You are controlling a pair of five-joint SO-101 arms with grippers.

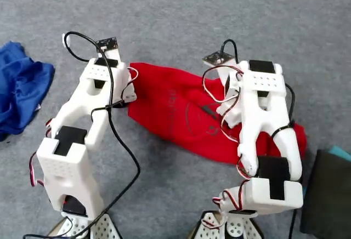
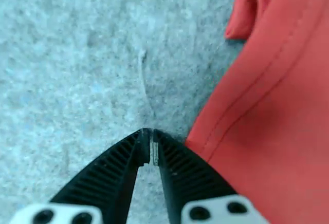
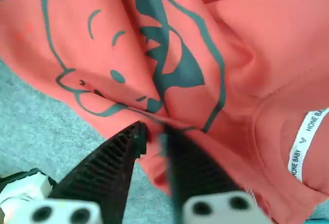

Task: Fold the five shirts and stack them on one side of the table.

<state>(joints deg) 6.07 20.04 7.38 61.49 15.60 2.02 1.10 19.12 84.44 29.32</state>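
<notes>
A red shirt [image 1: 175, 113] with a dark cartoon print lies crumpled in the middle of the grey table. My left gripper [image 1: 130, 94] sits at its left edge. In the left wrist view the left gripper [image 2: 151, 137] is shut with nothing in it, low over bare table just beside the red shirt's [image 2: 267, 106] hem. My right gripper [image 1: 222, 108] is down on the shirt's right part. In the right wrist view the right gripper [image 3: 153, 131] pinches a fold of the red shirt [image 3: 247, 39] next to the print, and creases run toward the tips.
A blue shirt [image 1: 22, 91] lies bunched at the table's left edge. A dark shirt [image 1: 329, 195] lies at the front right corner with a teal one [image 1: 341, 152] showing from under it. Bare grey table [image 1: 175, 25] stretches behind the arms.
</notes>
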